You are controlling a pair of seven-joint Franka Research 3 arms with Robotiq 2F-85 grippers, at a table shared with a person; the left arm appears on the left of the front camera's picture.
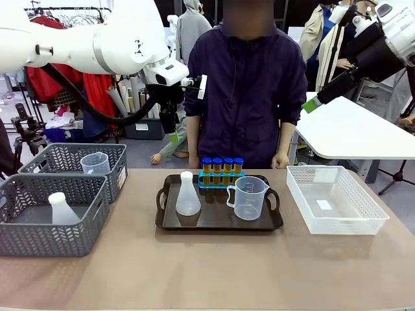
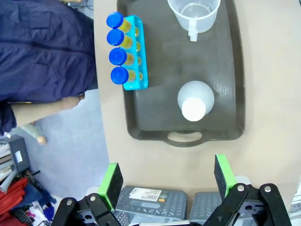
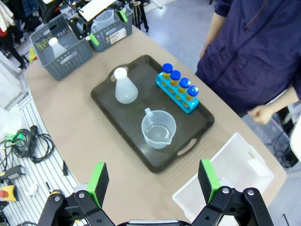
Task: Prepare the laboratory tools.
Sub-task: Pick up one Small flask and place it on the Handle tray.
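Observation:
A dark tray (image 1: 214, 223) in the middle of the table carries a translucent white conical flask (image 1: 187, 194), a clear handled measuring jug (image 1: 248, 197) and several blue-capped amber test tubes (image 1: 221, 167) in a blue rack. My left gripper (image 1: 172, 129) hangs open high above the tray's far left corner. From its wrist I look down on the flask (image 2: 194, 101), the jug (image 2: 194, 12) and the tubes (image 2: 117, 49) past my gripper (image 2: 168, 181). My right gripper (image 1: 310, 105) is raised at the upper right, open (image 3: 153, 181) and holding nothing, well to the right of the flask (image 3: 123, 87), jug (image 3: 158, 129) and tubes (image 3: 178, 82).
Two grey lattice baskets stand at the left; the near one (image 1: 39, 243) holds another flask, the far one (image 1: 61, 155) another jug. A white lattice basket (image 1: 334, 223) sits to the right of the tray. A person stands at the far edge with a hand (image 1: 281, 160) near the table.

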